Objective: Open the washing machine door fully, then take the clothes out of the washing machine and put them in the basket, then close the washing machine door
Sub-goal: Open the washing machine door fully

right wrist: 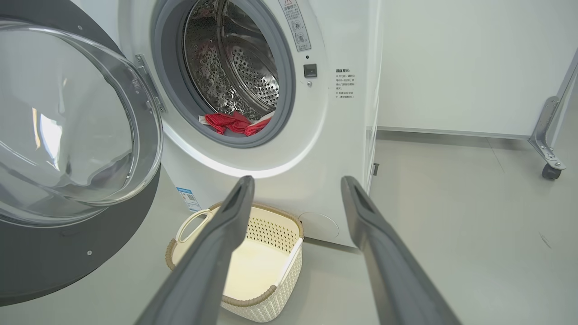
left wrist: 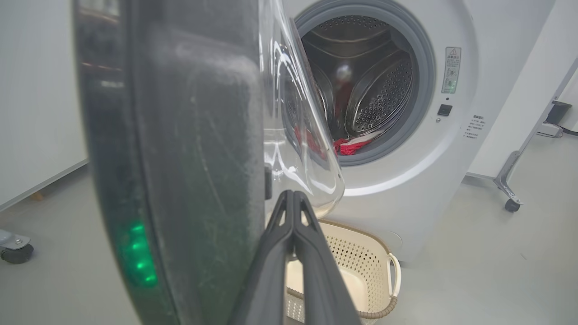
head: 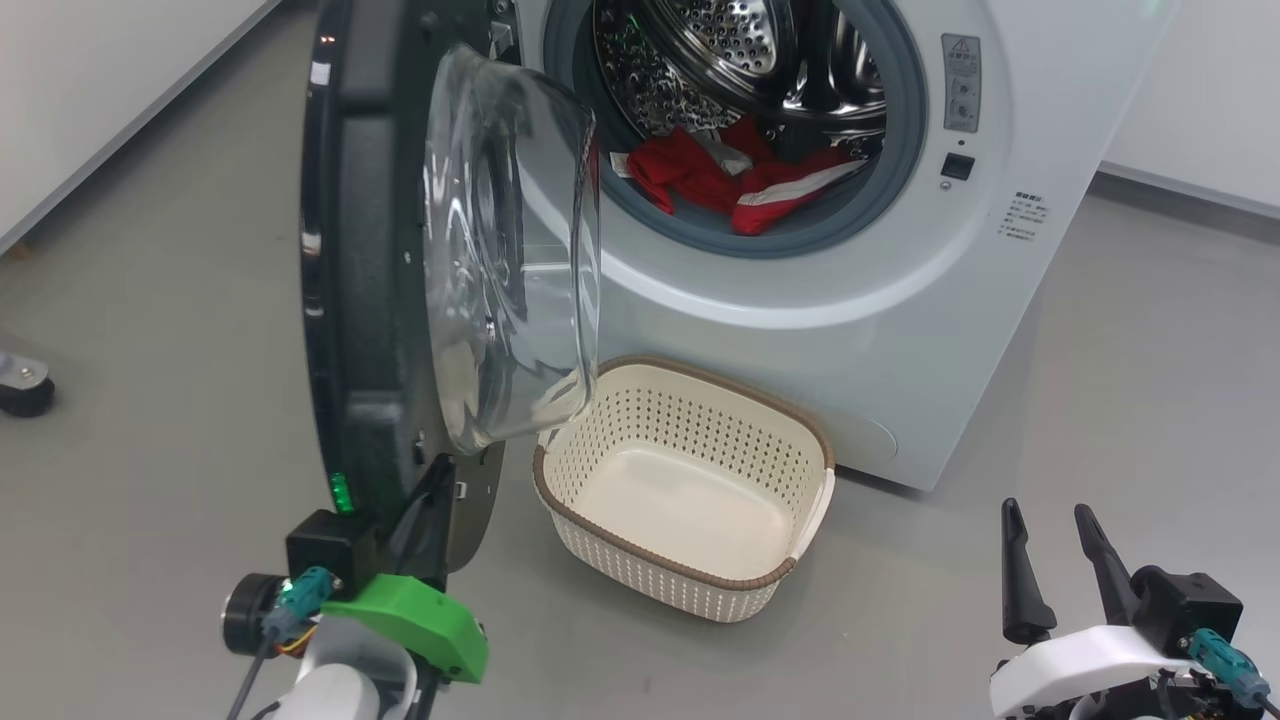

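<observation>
— Which way does the washing machine door (head: 370, 250) point?
— It is swung out and upright, its glass bulging toward the washing machine (head: 800, 300). The clothes (head: 730, 180) lie inside, and the basket (head: 690, 425) stands before it.
— Any writing?
— A warning sticker (head: 961, 82) and a blue label (right wrist: 188, 197), both with print too small to read.
— The grippers?
— The left gripper (head: 440, 470) is pinched together by the door's lower edge. The right gripper (head: 1047, 510) is spread wide and empty.

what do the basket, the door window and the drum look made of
Basket: likely matte cream plastic, with moulded holes and a brown woven-look rim. Door window: clear glossy glass or plastic, see-through with glints. Drum: shiny perforated metal, probably steel.
</observation>
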